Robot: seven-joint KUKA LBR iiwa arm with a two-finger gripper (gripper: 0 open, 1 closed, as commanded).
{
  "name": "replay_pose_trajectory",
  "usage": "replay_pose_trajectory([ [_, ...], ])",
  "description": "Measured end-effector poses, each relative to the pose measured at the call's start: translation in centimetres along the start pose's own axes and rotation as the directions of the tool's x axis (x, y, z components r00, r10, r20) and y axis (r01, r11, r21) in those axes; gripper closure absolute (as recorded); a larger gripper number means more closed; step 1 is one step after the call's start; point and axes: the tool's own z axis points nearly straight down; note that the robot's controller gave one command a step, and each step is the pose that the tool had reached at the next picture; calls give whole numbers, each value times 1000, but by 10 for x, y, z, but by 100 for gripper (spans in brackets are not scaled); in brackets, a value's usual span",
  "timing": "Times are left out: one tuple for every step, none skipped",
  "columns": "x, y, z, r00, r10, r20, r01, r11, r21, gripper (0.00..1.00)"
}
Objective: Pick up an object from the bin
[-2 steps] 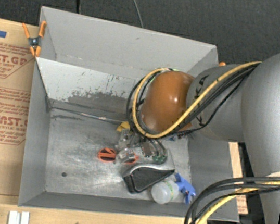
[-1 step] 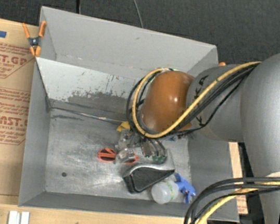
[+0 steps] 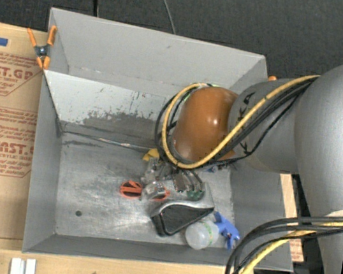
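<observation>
My gripper [image 3: 163,179] is down in the middle of the bin, under the arm's wrist, right among the loose things. An orange-red clip-like piece [image 3: 131,189] lies just to its left on the bin floor, touching or nearly touching it. Below it to the right lies a black, curved, grey-rimmed object [image 3: 179,218]. A small green-edged part [image 3: 196,194] sits against the gripper's right side. A yellow bit [image 3: 150,155] peeks out at its upper left. I cannot see anything held in the gripper.
A whitish translucent round object [image 3: 201,234] and a blue plastic piece [image 3: 227,232] lie at the bin's front right corner. The arm and its cables hide the right part of the bin. Bare floor lies to the left.
</observation>
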Motion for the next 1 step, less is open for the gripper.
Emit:
replay_pose_trajectory([
  [4, 0, -7, 1000, 17, -4, -17, 1000, 0, 100],
])
